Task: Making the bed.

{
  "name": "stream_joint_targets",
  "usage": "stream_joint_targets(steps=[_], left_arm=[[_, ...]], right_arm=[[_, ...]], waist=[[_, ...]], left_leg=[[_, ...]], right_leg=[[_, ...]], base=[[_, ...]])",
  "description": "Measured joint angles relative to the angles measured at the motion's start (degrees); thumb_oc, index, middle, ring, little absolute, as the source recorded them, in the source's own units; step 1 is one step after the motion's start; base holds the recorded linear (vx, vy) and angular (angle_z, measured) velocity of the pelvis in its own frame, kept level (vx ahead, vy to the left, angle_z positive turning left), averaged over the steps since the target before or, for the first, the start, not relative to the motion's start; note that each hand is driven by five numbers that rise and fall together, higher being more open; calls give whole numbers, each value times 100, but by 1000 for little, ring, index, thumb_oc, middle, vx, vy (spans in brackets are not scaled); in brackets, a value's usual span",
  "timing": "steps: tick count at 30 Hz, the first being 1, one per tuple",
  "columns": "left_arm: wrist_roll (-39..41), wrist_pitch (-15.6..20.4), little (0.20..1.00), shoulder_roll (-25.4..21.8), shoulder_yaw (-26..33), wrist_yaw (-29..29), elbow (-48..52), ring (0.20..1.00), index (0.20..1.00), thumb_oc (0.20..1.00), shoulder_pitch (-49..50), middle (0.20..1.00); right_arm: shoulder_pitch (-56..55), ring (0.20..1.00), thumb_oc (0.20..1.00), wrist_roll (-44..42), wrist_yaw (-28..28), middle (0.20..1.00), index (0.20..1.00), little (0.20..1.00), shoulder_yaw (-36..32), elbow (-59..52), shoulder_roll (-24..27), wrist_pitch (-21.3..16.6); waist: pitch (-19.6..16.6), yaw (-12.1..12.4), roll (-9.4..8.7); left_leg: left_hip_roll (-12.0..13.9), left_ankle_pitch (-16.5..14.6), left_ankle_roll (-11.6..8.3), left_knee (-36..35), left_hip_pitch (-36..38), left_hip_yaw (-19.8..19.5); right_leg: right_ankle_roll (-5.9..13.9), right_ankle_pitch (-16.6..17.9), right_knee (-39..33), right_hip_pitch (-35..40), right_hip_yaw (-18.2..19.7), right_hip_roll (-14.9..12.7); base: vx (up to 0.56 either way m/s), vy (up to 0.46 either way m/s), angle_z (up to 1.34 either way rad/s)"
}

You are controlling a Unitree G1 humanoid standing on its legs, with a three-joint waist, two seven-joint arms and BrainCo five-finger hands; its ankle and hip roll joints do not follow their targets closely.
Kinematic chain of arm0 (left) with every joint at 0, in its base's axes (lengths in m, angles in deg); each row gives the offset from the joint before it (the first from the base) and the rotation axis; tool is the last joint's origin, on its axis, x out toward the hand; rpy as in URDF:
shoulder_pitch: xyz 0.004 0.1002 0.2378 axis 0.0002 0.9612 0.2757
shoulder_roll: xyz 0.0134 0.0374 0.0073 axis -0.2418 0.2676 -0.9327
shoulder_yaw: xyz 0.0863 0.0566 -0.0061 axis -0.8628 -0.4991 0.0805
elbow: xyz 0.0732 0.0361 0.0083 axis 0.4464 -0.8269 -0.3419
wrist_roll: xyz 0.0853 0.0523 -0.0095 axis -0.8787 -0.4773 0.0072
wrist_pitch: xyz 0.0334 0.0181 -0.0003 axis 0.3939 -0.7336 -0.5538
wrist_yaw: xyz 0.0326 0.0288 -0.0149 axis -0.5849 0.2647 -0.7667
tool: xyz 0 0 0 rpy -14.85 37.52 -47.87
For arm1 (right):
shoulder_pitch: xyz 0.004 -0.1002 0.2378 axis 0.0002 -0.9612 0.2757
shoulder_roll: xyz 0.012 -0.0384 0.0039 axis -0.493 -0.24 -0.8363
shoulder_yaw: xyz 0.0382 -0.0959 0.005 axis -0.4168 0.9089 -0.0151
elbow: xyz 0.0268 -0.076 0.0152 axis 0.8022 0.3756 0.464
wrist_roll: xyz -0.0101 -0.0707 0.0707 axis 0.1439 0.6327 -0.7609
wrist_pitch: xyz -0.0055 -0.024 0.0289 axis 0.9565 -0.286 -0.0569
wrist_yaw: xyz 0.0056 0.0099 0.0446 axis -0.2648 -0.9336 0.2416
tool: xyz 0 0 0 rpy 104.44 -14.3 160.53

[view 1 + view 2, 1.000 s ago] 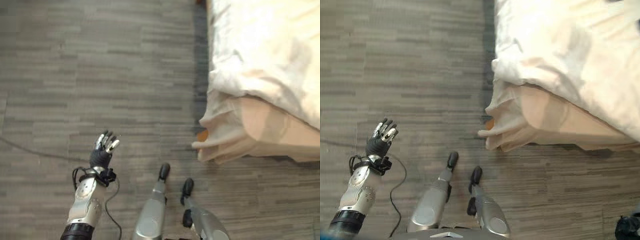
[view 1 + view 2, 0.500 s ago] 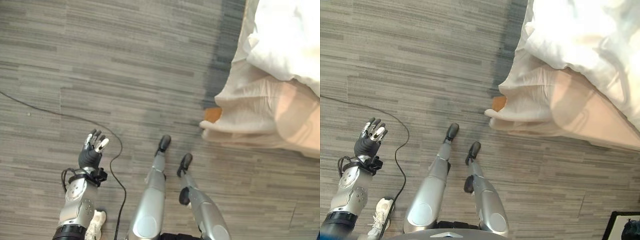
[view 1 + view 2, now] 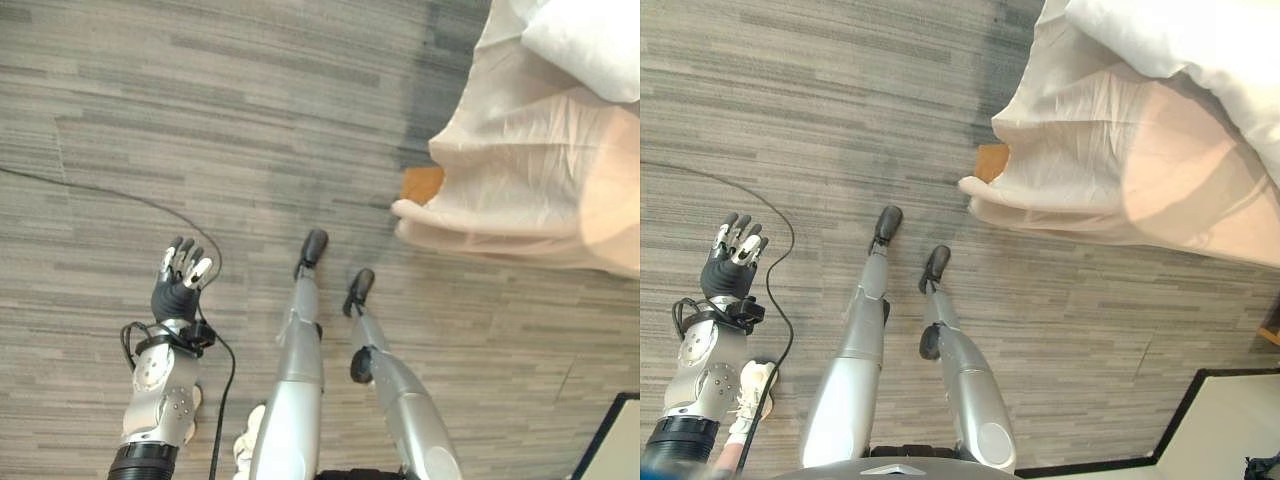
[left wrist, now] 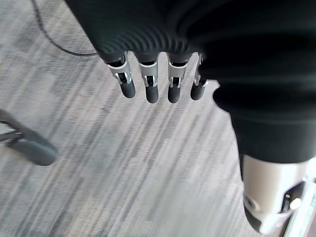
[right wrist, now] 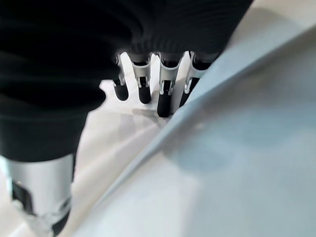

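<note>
Corner of a bed with a cream-white fitted sheet (image 3: 520, 180) at the upper right of the left eye view, draped loosely over the mattress corner and bunched into a thick fold at its lower edge; a plump white duvet (image 3: 585, 40) lying on top, at the very top right corner. Small orange-brown wooden piece (image 3: 421, 183) just beside the sheet's hanging edge, on its left, touching or tucked against the cloth. Grey striped plank-patterned floor (image 3: 200, 110) across the remainder of the frame. Left hand (image 3: 180, 285) at the lower left of the left eye view, raised over the floor, well apart from the bed, fingers (image 4: 149, 81) straight and slightly spread, nothing held; same relaxed, empty state in the left wrist view. Right hand (image 5: 74, 54) seen in the right wrist view, fingers (image 5: 165, 96) extended straight, tips close against pale white cloth (image 5: 237, 163), nothing clasped; whether tips actually touch the cloth: cannot tell. White shoe (image 3: 752, 392) of a person at the lower left of the right eye view, beside the left arm.
</note>
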Motion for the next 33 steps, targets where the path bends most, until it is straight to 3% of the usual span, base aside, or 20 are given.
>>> stream_joint_targets(steps=[9, 10, 24, 31, 33], left_arm=[[31, -1, 1000, 40, -27, -111, 44, 1000, 1000, 1000, 0, 1000], [31, -1, 1000, 41, -28, -119, 44, 1000, 1000, 1000, 0, 1000], [30, 1, 1000, 38, -77, -178, 75, 1000, 1000, 1000, -2, 1000], [23, 6, 1000, 24, -109, -200, 155, 1000, 1000, 1000, -3, 1000], [19, 2, 1000, 17, -117, -201, 141, 1000, 1000, 1000, 21, 1000]], right_arm=[[149, 1000, 1000, -309, 52, 1000, 1000, 1000, 240, -198, -9, -11], [150, 200, 200, -309, 69, 200, 200, 200, 264, -198, -9, -14], [291, 200, 200, -299, 246, 200, 200, 200, 367, -199, -9, -70], [-817, 200, 200, -689, 260, 200, 200, 200, -695, -890, -31, -261], [-1945, 200, 200, -689, 438, 200, 200, 200, -1822, -1637, -257, -482]], waist=[[-10, -12, -7], [-16, -11, -12], [-21, -121, -8], [-21, -85, -7], [-20, -108, -6]], left_leg=[[-7, 36, 20, -2, -38, 7], [-9, 36, 20, -3, -38, 6], [-15, 45, 33, -2, -20, 37], [-13, 49, 38, -14, 269, 171], [-8, 49, 38, -71, 515, 181]], right_leg=[[0, 0, 22, -49, 18, -8], [0, 0, 22, -49, 18, -10], [-1, 4, 39, -49, 60, -28], [-1, 4, 78, 174, 193, -65], [3, 1, 76, 387, 229, -68]], base=[[0, 0, 0], [0, 0, 0], [0, 2, 0], [-16, 38, -6], [-30, 69, -2]])
